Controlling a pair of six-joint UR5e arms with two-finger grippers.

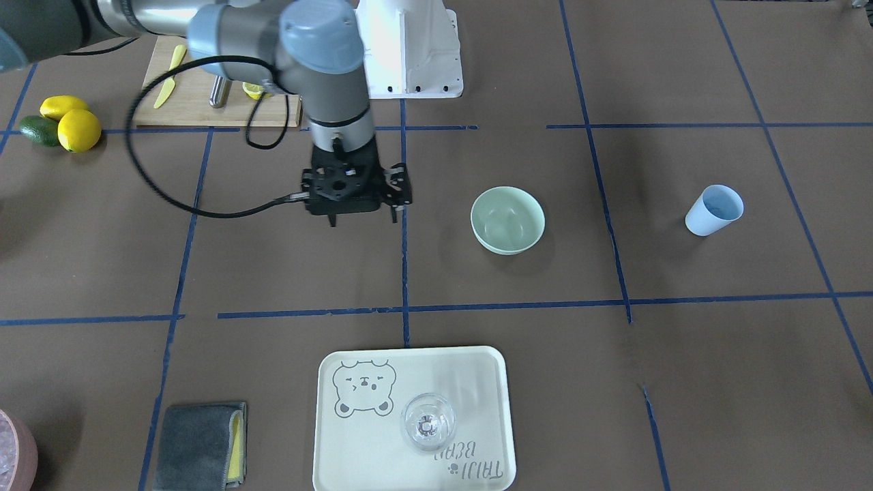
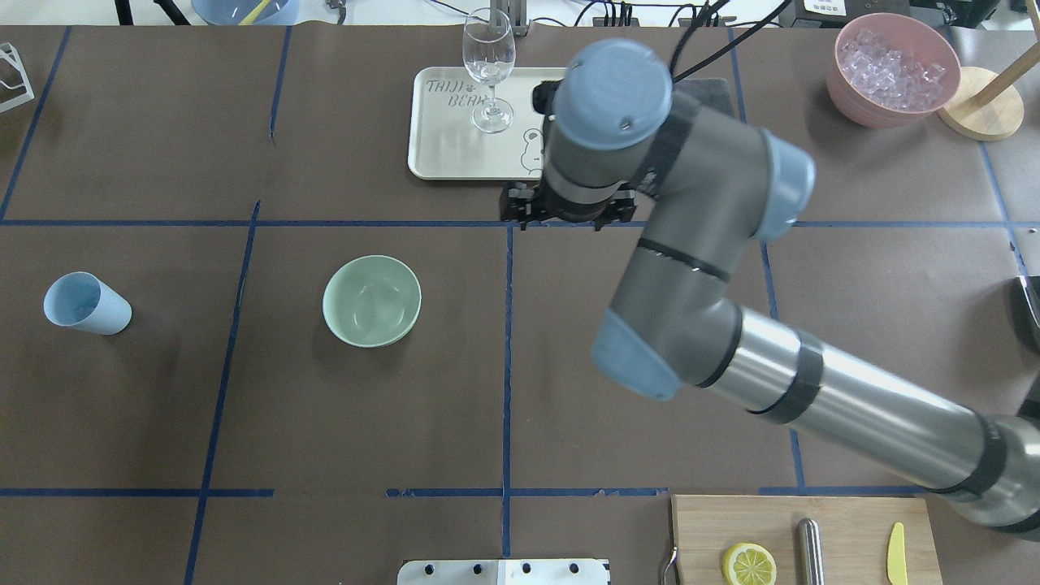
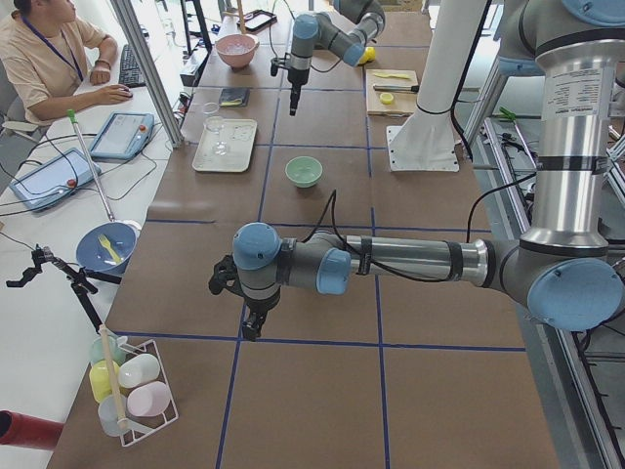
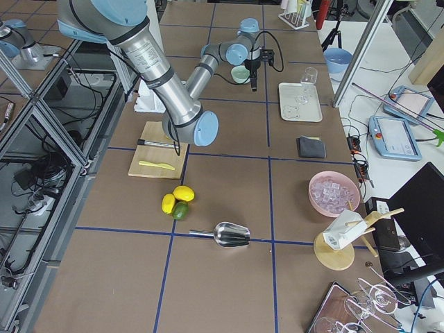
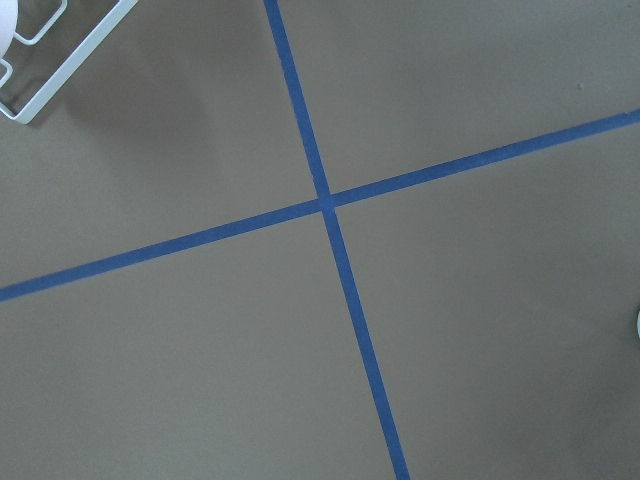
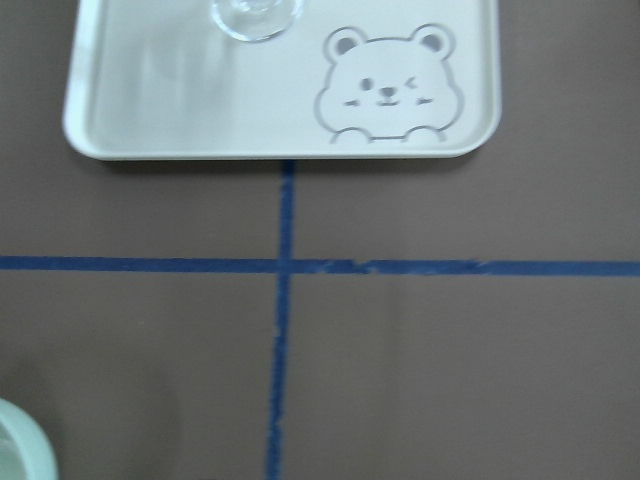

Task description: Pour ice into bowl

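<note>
I see bare tabletop [image 2: 162, 406] all round the bowl [image 2: 372, 301]. The light blue cup [image 2: 85, 303] stands well apart on one side and the tray [image 2: 443, 154] well apart on the far side. The wine glass [image 2: 488, 73] on that tray is the only tall thing near my right gripper [image 1: 363, 219], which hangs over open tabletop near the tray's edge. The right arm [image 2: 699, 268] spans the space between there and the cutting board [image 2: 731, 520].
</note>
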